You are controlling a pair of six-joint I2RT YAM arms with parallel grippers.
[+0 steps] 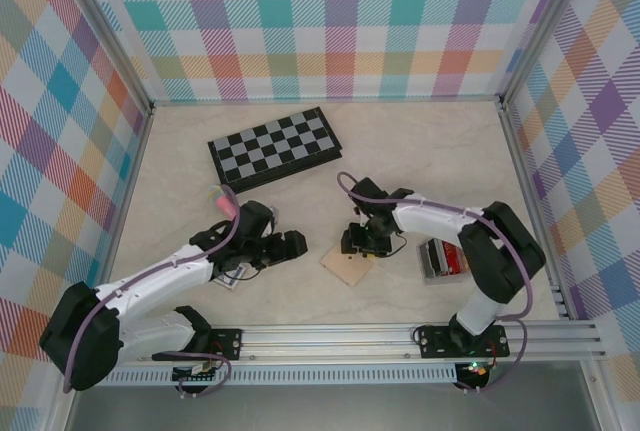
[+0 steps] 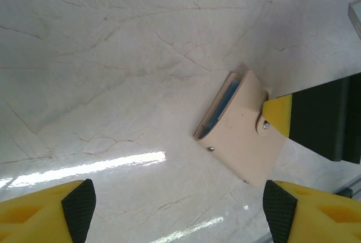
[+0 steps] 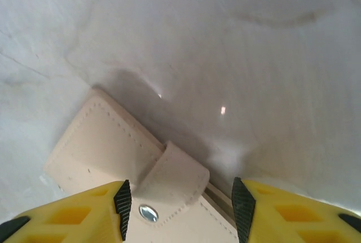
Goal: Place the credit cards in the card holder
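- Judging from how things lie, the main risk sits at the flat tan leather folding wallet (image 2: 248,141). A thin blue plastic credit card (image 2: 221,105) is tucked in its open edge, and the wallet lies loose on the pale marbled table (image 2: 113,57), so a tug could drag the whole wallet rather than open it.
- A pinch might also slip off the tan leather closing strap (image 3: 175,175) with its round metal snap (image 3: 148,213) (the leather looks smooth), since the strap is narrower than the gap between the pads.
- The small clear-grey plastic box stands well apart to the wallet's right, with something red showing in it. A card held by a thin edge could fall on the way across.
- The right gripper (image 3: 181,206) points down, low over the wallet, its fingers apart astride the strap and clamping nothing.
- The left gripper (image 2: 179,209) hovers near the wallet's left side, angled toward it, fingers spread wide and empty.
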